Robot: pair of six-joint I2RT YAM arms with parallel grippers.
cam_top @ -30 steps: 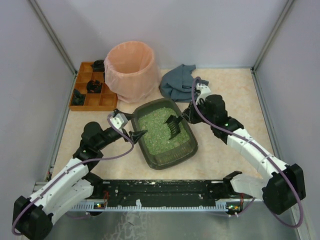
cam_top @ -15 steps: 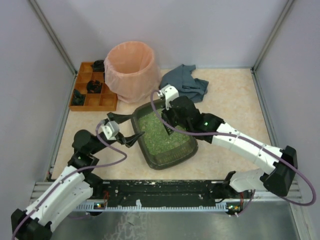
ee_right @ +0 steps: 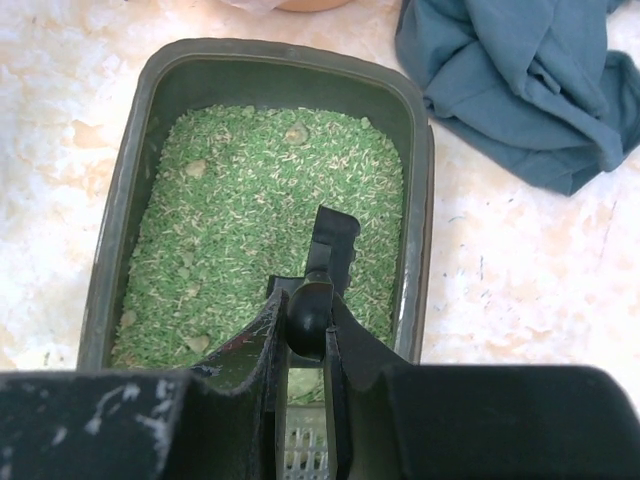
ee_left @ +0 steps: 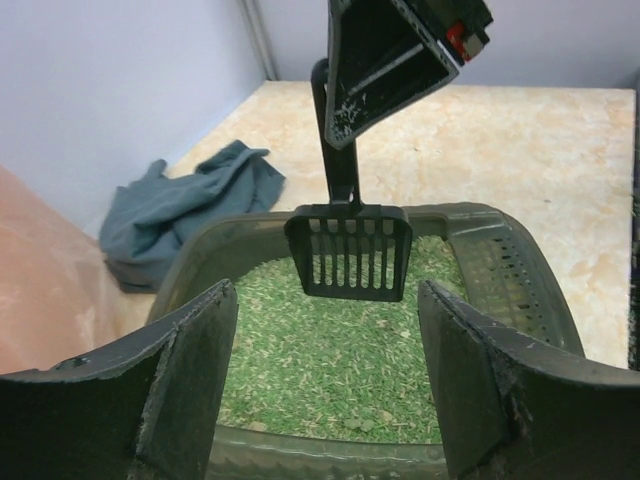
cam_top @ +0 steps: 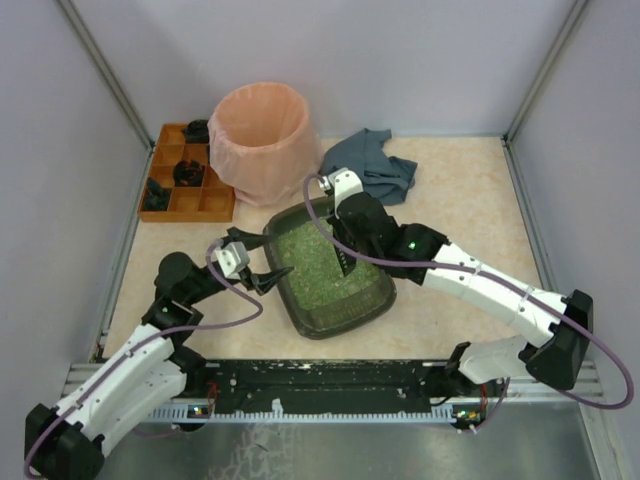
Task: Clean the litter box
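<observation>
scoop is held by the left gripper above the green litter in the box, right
Not quite: the right gripper holds the scoop above the green litter in the litter box, as the right wrist view shows. The left gripper is open.

Dark olive-grey litter box (ee_right: 118,200), speckled green litter (ee_right: 250,190); black slotted scoop (ee_left: 349,253); blue-grey cloth (ee_right: 520,80); peach-pink bin (cam_top: 262,140); beige marbled counter (ee_right: 500,290).

Top view: dark items (cam_top: 183,172) in the orange tray (cam_top: 215,205) too small to identify, scoop (ee_left: 348,253) partly hidden beneath the right hand (cam_top: 344,255); left wrist view: fingers (ee_left: 190,370) of the left hand (ee_left: 325,298) mask the near rim of the litter box (ee_left: 500,260), bin (ee_left: 40,290) cut off at left; right wrist view: cloth (ee_right: 530,90) cropped at top and right.
</observation>
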